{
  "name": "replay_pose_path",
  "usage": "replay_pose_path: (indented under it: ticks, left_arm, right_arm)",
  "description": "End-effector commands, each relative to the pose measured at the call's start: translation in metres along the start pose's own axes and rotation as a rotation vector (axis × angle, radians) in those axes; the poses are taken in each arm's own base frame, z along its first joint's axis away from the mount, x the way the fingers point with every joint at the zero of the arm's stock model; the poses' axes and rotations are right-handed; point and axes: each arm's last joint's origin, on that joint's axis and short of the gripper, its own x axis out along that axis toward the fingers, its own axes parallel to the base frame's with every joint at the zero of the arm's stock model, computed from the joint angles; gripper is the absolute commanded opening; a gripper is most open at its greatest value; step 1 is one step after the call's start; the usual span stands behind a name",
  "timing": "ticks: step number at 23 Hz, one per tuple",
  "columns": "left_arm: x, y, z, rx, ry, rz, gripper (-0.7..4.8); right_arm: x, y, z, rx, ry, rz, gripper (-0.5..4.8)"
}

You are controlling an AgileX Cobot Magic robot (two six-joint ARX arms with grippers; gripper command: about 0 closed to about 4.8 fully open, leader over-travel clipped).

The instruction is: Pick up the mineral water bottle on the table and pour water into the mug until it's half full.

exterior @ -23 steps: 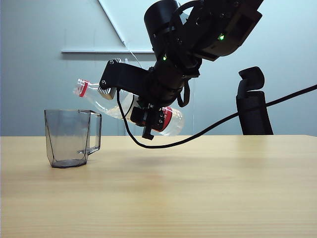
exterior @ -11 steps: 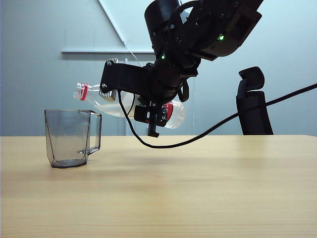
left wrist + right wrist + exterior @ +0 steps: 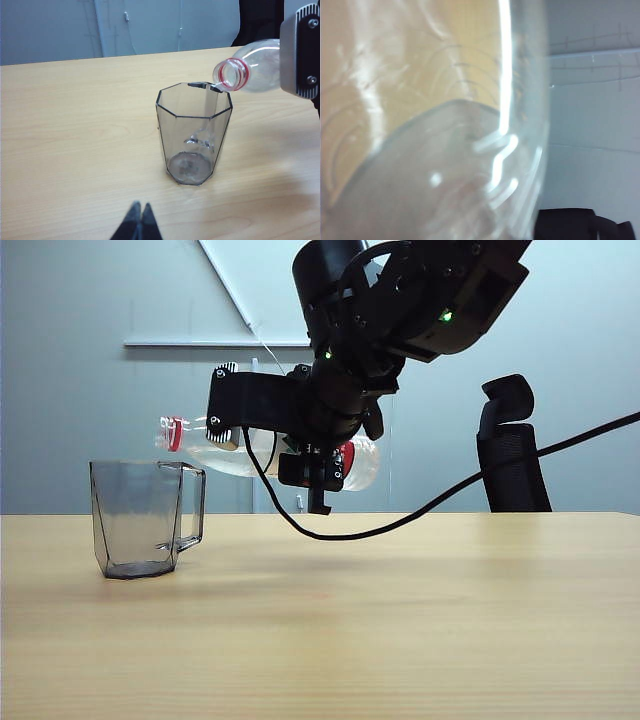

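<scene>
- The right claw (image 3: 300, 445) gripped the bottle (image 3: 215, 447) almost level, its open mouth above the mug's (image 3: 140, 518) right rim.
- The left claw (image 3: 138, 220) sat closed, near the mug.

No readable text, brand, number or sign is shown in any view. The red-and-white label on the clear plastic mineral water bottle with a red neck ring (image 3: 215, 445) is mostly hidden behind the black right gripper (image 3: 300, 435), and no characters can be made out on it.
</scene>
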Motion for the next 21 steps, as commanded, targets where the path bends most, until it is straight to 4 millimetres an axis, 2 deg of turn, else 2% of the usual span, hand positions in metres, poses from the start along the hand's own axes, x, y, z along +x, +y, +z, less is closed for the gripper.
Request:
replay_pose_path:
  ticks: [1,14,17,21]
  left_arm:
    - [0.000,0.000,0.002,-0.005,-0.014,-0.004,-0.02]
    - [0.000,0.000,0.002,-0.005,-0.014,-0.004,-0.02]
    - [0.000,0.000,0.002,-0.005,-0.014,-0.004,-0.02]
    - [0.000,0.000,0.002,-0.005,-0.014,-0.003,-0.02]
  right_arm:
    - [-0.002,-0.013,0.003,0.017,-0.013,-0.079,2.59]
    - [-0.002,-0.016,0.003,-0.019,-0.002,-0.110,2.59]
    - [-0.002,-0.020,0.004,-0.016,0.000,-0.116,2.36]
    - [0.002,-0.025,0.007,-0.009,0.002,-0.132,2.36]
